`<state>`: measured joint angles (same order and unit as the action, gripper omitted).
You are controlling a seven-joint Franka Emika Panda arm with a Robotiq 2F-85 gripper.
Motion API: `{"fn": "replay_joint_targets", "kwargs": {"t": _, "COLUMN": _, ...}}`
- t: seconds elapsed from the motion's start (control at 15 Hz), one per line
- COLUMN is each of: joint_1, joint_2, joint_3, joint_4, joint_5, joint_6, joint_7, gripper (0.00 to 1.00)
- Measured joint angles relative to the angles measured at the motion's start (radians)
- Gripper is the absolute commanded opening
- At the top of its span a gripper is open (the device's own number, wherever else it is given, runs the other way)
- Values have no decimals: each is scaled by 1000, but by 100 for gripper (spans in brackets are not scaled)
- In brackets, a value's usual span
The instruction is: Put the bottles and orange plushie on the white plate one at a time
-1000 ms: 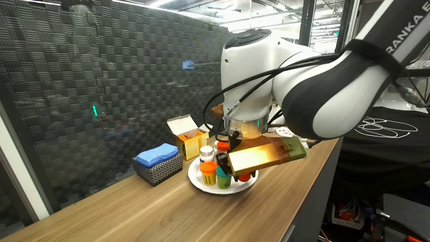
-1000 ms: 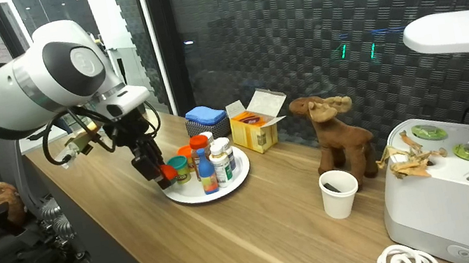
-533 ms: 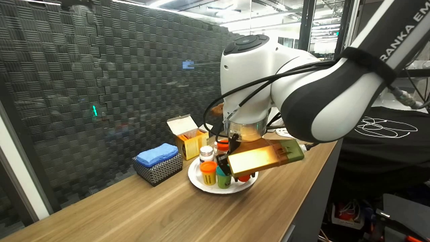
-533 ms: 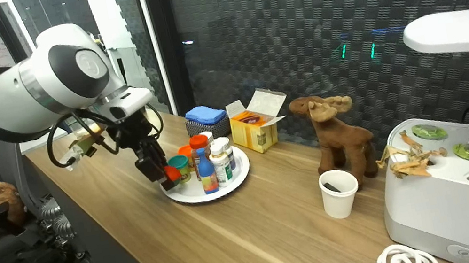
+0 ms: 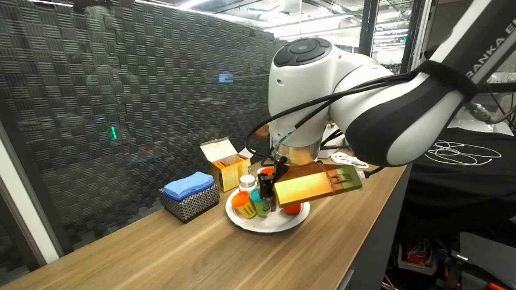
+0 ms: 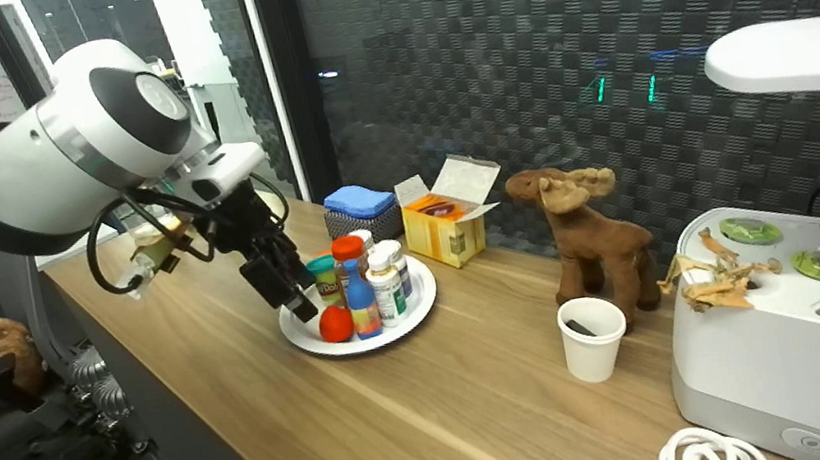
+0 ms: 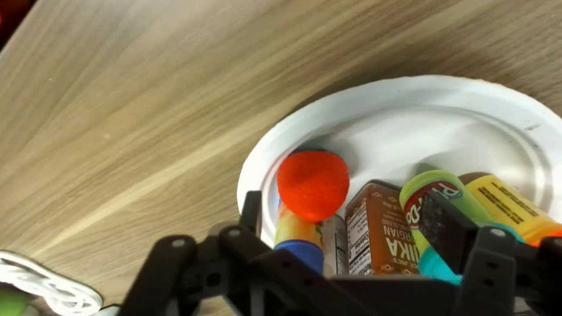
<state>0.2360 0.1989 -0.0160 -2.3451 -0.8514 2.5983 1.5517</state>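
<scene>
The orange plushie (image 6: 336, 323), round and red-orange, rests on the white plate (image 7: 483, 90) beside an upright blue bottle (image 6: 362, 304). My gripper (image 7: 344, 206) stands open over the plate, with the plushie (image 7: 314, 185) below and between its spread fingers, not held. Also on the plate are a white bottle (image 6: 388, 292), a red-capped spice bottle (image 7: 380, 228) and more white-capped bottles. One finger (image 7: 443, 228) overlaps the green tub with teal lid (image 7: 439, 188) and seems to press on it. In an exterior view that tub and the orange-lidded yellow tub (image 5: 244, 205) lean over.
Behind the plate stand a patterned box with a blue cloth (image 6: 361, 201) and an open yellow box (image 6: 448, 232). Farther along are a brown moose toy (image 6: 599, 240), a white cup (image 6: 595, 349), a white lamp unit (image 6: 798, 357) and a white cable (image 6: 710, 454).
The gripper has opened and let go of the orange plushie, which now sits on the plate. The green and yellow tubs have gone from upright to tilted, pushed away by a finger.
</scene>
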Motion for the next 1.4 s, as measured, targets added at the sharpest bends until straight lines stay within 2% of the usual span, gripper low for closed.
{"fn": "replay_joint_targets", "kwargs": {"t": 0.67, "joint_1": 0, "joint_2": -105, "joint_3": 2, "joint_4": -42, "joint_5": -112, "joint_6": 14, "joint_7": 37, "gripper": 100}}
{"fn": "replay_joint_targets", "kwargs": {"t": 0.93, "joint_1": -6, "joint_2": -158, "joint_3": 10, "joint_4": -68, "joint_5": -107, "joint_6": 13, "joint_7": 35, "gripper": 100}}
{"fn": "replay_joint_targets", "kwargs": {"t": 1.2, "joint_1": -42, "joint_2": -209, "joint_3": 59, "joint_4": -99, "joint_5": 126, "joint_6": -16, "joint_7": -162, "gripper": 100}}
{"fn": "replay_joint_targets", "kwargs": {"t": 1.4, "joint_1": -56, "joint_2": -297, "joint_3": 82, "joint_4": -100, "joint_5": 252, "joint_6": -137, "joint_7": -311, "gripper": 100}}
